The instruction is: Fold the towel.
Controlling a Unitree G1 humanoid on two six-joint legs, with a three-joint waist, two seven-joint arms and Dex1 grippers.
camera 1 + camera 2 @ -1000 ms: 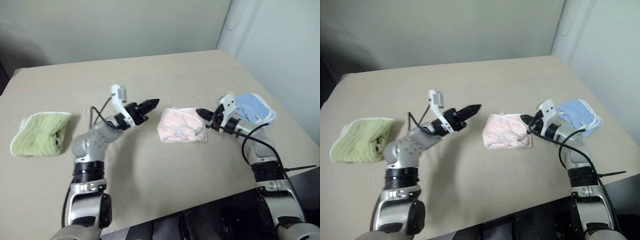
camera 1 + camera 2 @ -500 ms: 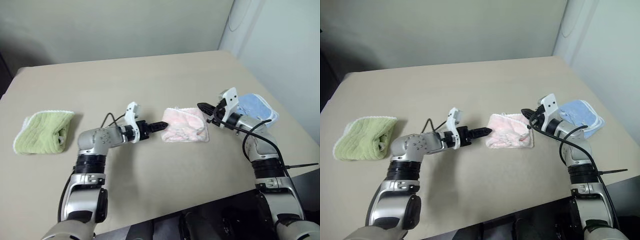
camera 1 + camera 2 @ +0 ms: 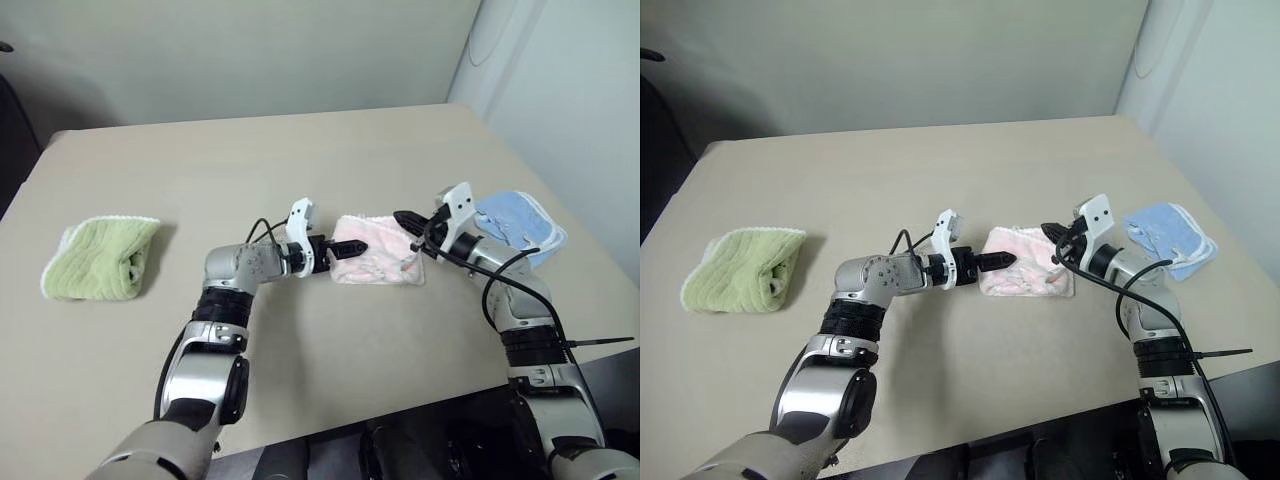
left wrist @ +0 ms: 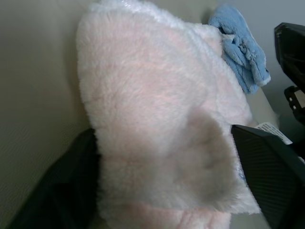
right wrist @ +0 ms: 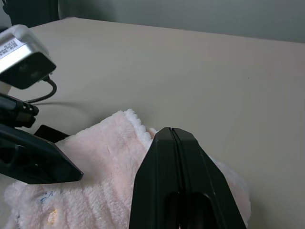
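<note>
Eyeballing progress: pink towel [image 3: 375, 252] already looks bunched into a small thick packet, so most of the folding seems done, just lumpy.
Where it sits: mid-counter [image 3: 330, 170], between both arms, with the folded light blue towel [image 3: 518, 224] near it on the right and the green towel [image 3: 100, 260] well apart on the left.
Left gripper [image 3: 350, 248]: at the packet's left edge, fingers [image 4: 267, 167] spread either side of the pile, not clamped from what I can see.
Right gripper [image 3: 403, 219]: fingers pressed together, gripping nothing, tip over the right edge.
Left to do: probably one tidy-up tuck or squaring the edges, my guess only.
</note>
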